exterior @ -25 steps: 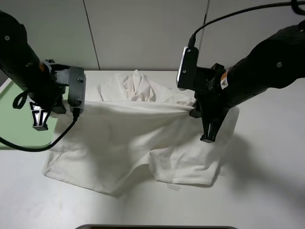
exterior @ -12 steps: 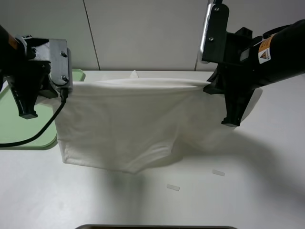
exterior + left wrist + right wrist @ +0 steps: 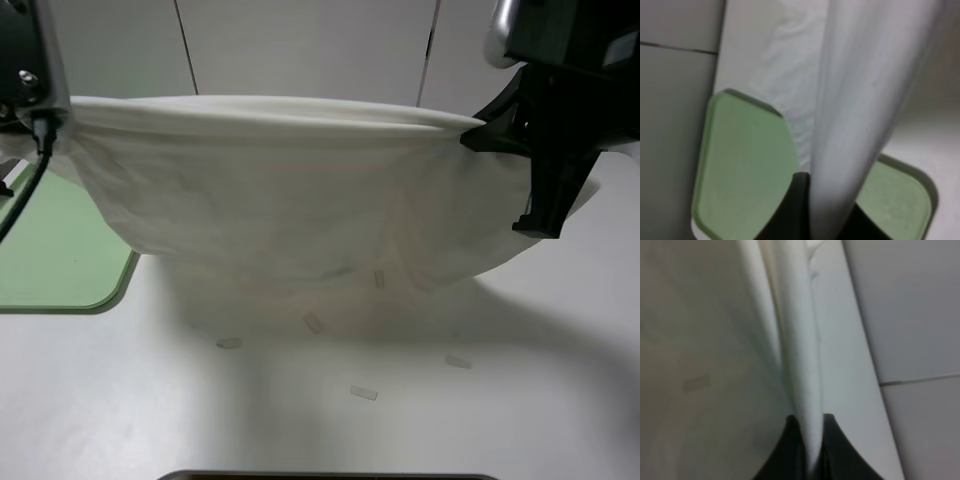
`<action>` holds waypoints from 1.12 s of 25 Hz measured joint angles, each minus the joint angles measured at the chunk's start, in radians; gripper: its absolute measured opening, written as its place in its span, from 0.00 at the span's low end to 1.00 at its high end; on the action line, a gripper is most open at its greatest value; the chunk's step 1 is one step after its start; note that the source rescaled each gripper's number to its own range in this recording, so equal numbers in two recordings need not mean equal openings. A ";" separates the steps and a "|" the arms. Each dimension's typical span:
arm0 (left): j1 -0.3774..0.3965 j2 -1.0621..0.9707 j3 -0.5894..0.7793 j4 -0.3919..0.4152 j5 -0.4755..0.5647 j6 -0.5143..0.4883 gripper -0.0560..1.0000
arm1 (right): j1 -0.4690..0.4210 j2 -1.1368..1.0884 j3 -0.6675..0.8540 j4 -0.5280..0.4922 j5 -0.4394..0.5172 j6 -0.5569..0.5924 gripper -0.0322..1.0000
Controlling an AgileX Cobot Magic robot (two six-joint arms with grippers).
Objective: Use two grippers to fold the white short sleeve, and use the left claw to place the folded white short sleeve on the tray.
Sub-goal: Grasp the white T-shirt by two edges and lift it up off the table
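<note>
**Operator:** Where was the white short sleeve (image 3: 290, 190) just then?

**Observer:** You had it in the air just right of the tray (image 3: 60, 250), with its left end over the tray's far right corner. Your left claw (image 3: 810, 212) was clamped on one end of the top edge and your right claw (image 3: 812, 452) was pinched tight on the other. The cloth was pulled taut between them and hung as a flat sheet, probably to shake out wrinkles before a fold.

**Operator:** And compared with half a second before?

**Observer:** You had lifted both claws higher. The hem, which had been low on the table (image 3: 300, 430) beside the tray, seemed to hang clear of it. More tape strips (image 3: 363, 393) showed underneath.
</note>
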 joint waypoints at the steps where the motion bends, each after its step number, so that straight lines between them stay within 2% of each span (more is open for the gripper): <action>1: 0.000 -0.022 0.000 -0.001 0.000 0.000 0.06 | 0.000 -0.016 -0.002 0.000 0.003 0.000 0.03; 8: -0.001 -0.117 -0.027 -0.007 0.000 0.000 0.06 | 0.000 -0.086 -0.049 0.004 0.020 0.000 0.03; 21: -0.001 -0.130 -0.337 -0.017 0.007 0.000 0.06 | 0.000 -0.129 -0.316 0.008 0.135 0.000 0.03; 28: -0.005 -0.129 -0.432 -0.038 0.062 0.000 0.06 | 0.004 -0.129 -0.448 0.020 0.292 0.000 0.03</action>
